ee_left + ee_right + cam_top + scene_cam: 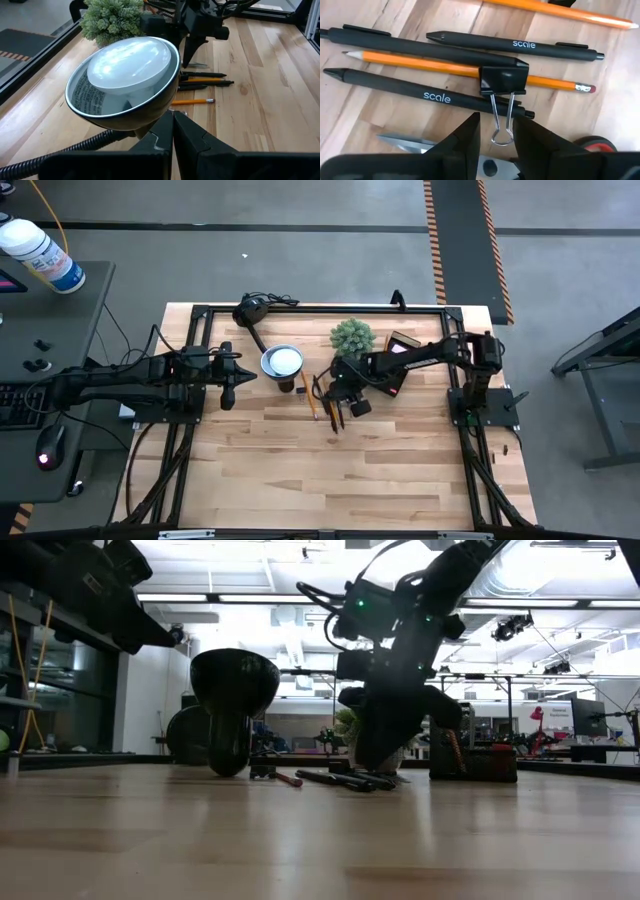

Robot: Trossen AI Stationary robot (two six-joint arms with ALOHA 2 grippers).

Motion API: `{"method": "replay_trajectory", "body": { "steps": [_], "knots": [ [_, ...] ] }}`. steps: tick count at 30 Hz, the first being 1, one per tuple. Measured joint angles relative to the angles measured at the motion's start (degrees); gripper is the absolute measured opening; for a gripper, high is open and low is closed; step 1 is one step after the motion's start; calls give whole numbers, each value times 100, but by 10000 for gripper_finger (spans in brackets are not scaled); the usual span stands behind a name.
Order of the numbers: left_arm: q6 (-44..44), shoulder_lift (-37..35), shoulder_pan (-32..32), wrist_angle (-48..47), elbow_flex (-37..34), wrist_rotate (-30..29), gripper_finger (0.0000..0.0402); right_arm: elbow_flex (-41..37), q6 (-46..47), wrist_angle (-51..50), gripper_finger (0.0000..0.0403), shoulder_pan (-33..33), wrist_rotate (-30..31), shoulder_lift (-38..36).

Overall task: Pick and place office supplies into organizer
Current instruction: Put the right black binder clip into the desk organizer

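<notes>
Just ahead of your right gripper (496, 131), fingers parted and holding nothing, a black binder clip (502, 80) sits on the orange pencil (420, 64) among three black pens (425, 95); scissors blade (405, 142) just beneath the fingers. Organizer (402, 345) lies behind it, beside the plant (352, 336). Left gripper (172, 131) is closed and empty, right behind the lamp head (125, 80).

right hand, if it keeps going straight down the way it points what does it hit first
Most likely the black binder clip: its wire handles sit between the right hand's open fingers, over the pens. Depth is unclear.
</notes>
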Motion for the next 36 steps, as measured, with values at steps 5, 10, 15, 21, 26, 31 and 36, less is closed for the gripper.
{"method": "replay_trajectory", "body": {
  "steps": [5,10,15,21,26,31,36],
  "knots": [
    [-1,0,-2,0,0,0,1,0,-34,6,104,-63,-127,38],
    [-2,1,0,2,0,0,1,0,-35,20,86,-108,-223,153],
    [0,0,-2,-2,0,0,1,4,-75,43,64,-114,-255,275],
    [-2,0,-2,2,0,0,1,20,-85,40,10,-112,-59,268],
    [-2,0,0,0,0,0,1,3,-80,-87,2,-18,309,219],
    [-2,2,-1,-3,0,-1,1,125,59,-480,1,71,431,47],
    [0,2,0,-2,0,0,1,523,188,-1103,1,229,621,-93]
  ]
}}
